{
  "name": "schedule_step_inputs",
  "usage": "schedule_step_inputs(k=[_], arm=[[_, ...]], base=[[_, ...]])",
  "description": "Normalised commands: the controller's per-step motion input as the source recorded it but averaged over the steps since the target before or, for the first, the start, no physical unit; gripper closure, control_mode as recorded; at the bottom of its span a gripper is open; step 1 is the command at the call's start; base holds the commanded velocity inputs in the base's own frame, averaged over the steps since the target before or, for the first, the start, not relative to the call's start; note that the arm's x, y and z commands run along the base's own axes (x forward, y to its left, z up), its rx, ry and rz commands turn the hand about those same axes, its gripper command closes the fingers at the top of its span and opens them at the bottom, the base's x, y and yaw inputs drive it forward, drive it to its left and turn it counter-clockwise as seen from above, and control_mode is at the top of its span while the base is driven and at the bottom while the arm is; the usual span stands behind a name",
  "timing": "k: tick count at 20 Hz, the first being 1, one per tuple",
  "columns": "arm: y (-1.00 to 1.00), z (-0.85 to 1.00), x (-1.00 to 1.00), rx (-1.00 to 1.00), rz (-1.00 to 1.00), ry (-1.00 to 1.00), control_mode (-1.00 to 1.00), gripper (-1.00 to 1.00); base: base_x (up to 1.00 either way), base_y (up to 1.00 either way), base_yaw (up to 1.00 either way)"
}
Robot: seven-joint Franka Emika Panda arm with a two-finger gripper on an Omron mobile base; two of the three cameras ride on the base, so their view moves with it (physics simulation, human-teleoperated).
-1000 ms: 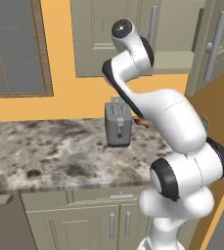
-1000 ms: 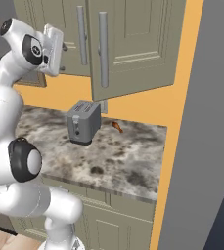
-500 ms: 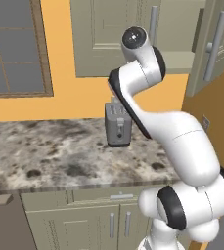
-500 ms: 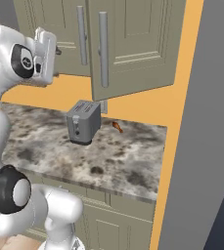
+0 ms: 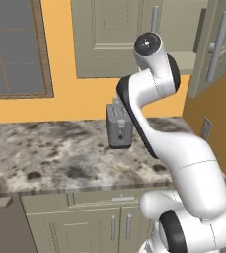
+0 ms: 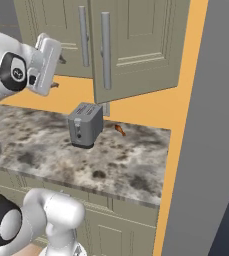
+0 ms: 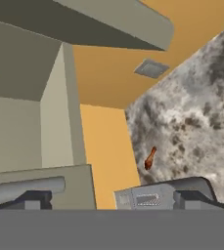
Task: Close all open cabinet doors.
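Gripper (image 6: 60, 60) sits raised at wall-cabinet height, just in front of the lower edge of the cabinets; in the hand view its two dark fingertips (image 7: 33, 200) barely show above the bottom of the picture, well apart with nothing between them, so it holds nothing, though how wide it stands I cannot tell exactly. Just beside the hand, a grey-beige open cabinet door (image 6: 136, 45) swings out from the wall, its long silver bar handle (image 6: 105, 50) vertical and close to the gripper; from the left base view this same door (image 5: 218, 47) juts forward to the right of the arm's upper joint. Next to it, behind the hand, the closed cabinet door (image 6: 61, 35) lies flat against the wall with its own bar handle (image 6: 83, 36). Below the gripper a grey toaster (image 6: 85, 124) stands upright on the speckled stone countertop (image 6: 126, 165), and a small orange object (image 6: 120, 130), too small to identify, lies on the counter just beyond it near the orange wall (image 6: 161, 105). A wall outlet (image 7: 151, 69) is set in that wall. Farther left, a dark window (image 5: 13, 49) is framed in wood.
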Motion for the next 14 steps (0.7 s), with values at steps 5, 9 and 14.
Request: schedule_step_inputs(k=[5, 9, 14], arm=[[-0.29, 0.08, -0.65, 0.17, -0.06, -0.01, -1.0, -1.0], [-0.31, 0.02, -0.7, 0.06, 0.0, -0.05, -1.0, -1.0], [-0.36, -0.01, -0.6, 0.0, -0.01, -0.09, -1.0, -1.0]], base=[[0.0, 0.0, 0.0], [0.0, 0.0, 0.0], [0.0, 0.0, 0.0]])
